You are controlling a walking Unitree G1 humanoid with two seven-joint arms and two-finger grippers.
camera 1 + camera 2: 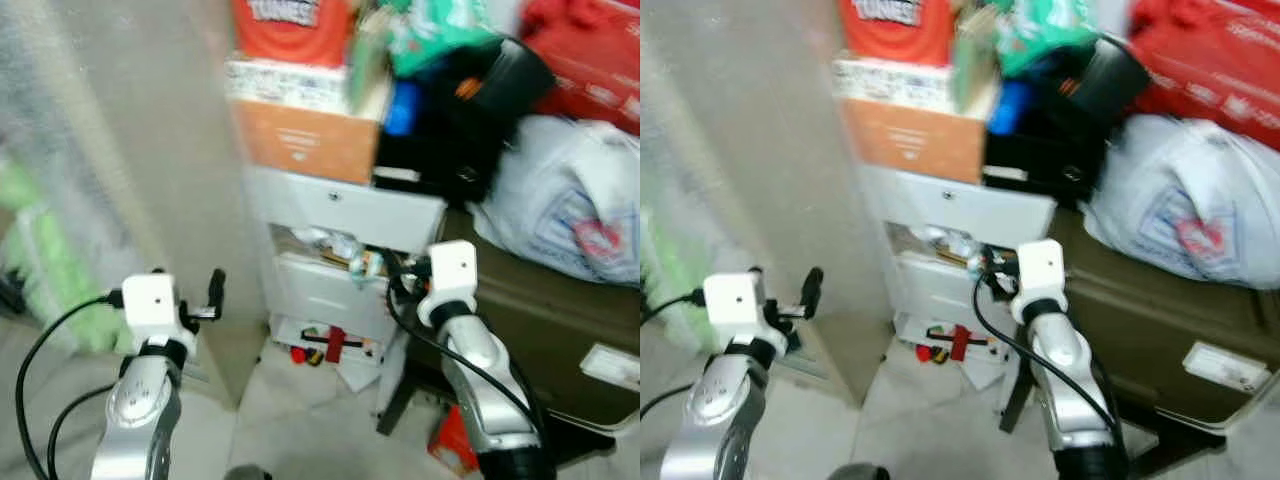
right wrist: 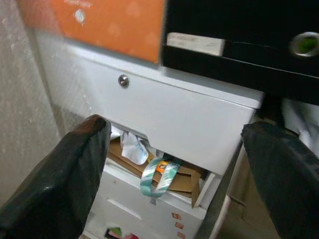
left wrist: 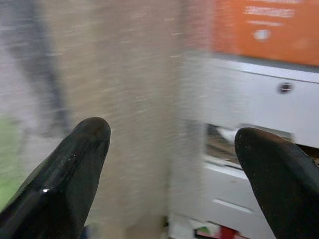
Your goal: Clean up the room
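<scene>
The right gripper (image 2: 169,169) hangs wide apart and empty just in front of the drawers (image 1: 335,255), a white stack at about 12 o'clock from the robot. The left gripper (image 3: 169,174) is also spread open, holding nothing, out at 10 o'clock and facing the beige wall (image 1: 150,150) beside the stack.

The task's thing here is most likely the clutter (image 2: 154,172) spilling from the second drawer, which stands pulled out: crumpled paper, brown card and a teal strap hanging over the front lip. More scraps (image 1: 325,345) lie on the floor at the foot of the stack, at 6 o'clock from that drawer.

To do this step well, I would bring the right gripper in low and level, under the closed top drawer front (image 2: 164,114), and close on the strap or the paper wad, not the card edge. The gap is shallow, so a steep approach risks striking the front above.

The strap's long axis runs roughly up and down, its loose end pointing to the floor; the card lies flat, long side across the drawer
</scene>
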